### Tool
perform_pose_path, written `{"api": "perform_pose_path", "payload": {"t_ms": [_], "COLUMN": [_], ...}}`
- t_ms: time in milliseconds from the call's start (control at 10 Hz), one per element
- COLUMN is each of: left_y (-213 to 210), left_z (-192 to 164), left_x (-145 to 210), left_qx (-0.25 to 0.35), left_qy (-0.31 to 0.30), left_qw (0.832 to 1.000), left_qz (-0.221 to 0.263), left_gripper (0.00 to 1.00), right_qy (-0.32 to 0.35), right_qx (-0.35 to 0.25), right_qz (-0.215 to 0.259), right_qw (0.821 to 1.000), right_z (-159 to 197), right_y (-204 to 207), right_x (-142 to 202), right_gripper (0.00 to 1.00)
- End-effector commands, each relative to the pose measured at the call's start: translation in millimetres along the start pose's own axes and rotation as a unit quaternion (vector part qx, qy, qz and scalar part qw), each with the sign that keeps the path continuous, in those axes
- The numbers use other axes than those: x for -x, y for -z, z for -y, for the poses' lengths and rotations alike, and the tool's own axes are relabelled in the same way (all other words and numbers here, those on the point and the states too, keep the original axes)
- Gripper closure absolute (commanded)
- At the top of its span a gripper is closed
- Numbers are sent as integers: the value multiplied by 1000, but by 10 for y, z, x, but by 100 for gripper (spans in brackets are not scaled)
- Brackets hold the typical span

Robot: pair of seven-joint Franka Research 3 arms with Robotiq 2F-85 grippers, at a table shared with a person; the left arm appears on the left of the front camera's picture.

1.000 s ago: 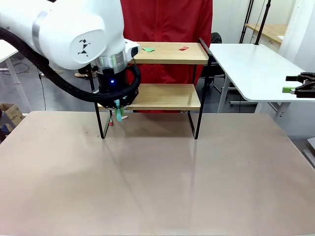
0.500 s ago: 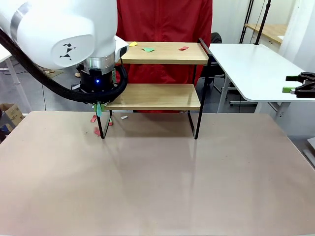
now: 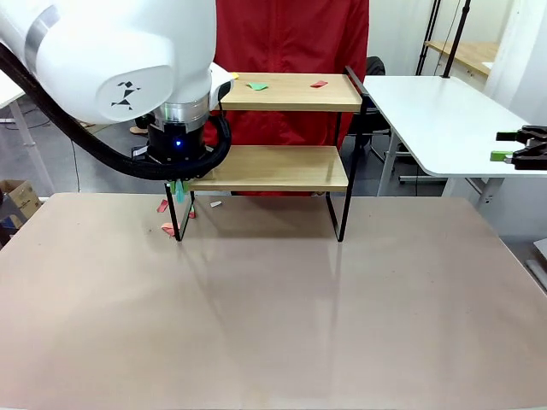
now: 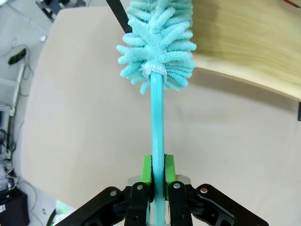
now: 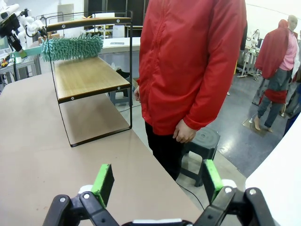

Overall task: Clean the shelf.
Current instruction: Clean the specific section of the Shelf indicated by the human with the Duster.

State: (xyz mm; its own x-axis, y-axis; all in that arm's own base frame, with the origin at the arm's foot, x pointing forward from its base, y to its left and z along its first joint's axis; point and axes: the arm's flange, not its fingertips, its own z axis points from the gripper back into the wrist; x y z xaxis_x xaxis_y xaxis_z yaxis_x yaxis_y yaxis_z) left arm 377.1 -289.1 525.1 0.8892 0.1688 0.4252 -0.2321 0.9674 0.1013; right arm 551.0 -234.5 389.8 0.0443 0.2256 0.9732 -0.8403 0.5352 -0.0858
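While tight on duster (image 4: 157, 42), left end effector (image 4: 158, 165) beside shelf (image 4: 249, 47).

Your front camera looks across the table (image 3: 273, 325) at the shelf (image 3: 282, 168). Your left wrist camera looks down close beside it; your right wrist camera views it from well apart.

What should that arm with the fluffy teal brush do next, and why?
Probably raise the fluffy teal duster, clamped by its handle in the left gripper, to the top board of the light wood, black-framed shelf: the lower board looks bare, while a green scrap and a red scrap lie up there.
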Motion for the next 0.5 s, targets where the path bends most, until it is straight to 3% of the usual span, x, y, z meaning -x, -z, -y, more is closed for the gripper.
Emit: {"api": "perform_pose_path", "payload": {"t_ms": [0, 100, 400], "left_y": [-40, -135, -216], "left_z": [11, 1, -237], "left_x": [19, 3, 8], "left_qx": [2, 24, 91], "left_qy": [2, 22, 75], "left_qw": [1000, 998, 991], "left_qz": [4, 50, 63], "left_gripper": [87, 87, 87], "right_qy": [-1, -1, -1], "right_qx": [-1, -1, -1], "right_qz": [-1, -1, -1], "right_qw": [1000, 1000, 1000], "right_z": [-25, -25, -25], "right_y": [3, 3, 3], "right_x": [-27, -27, -27], "right_gripper": [0, 0, 0]}}
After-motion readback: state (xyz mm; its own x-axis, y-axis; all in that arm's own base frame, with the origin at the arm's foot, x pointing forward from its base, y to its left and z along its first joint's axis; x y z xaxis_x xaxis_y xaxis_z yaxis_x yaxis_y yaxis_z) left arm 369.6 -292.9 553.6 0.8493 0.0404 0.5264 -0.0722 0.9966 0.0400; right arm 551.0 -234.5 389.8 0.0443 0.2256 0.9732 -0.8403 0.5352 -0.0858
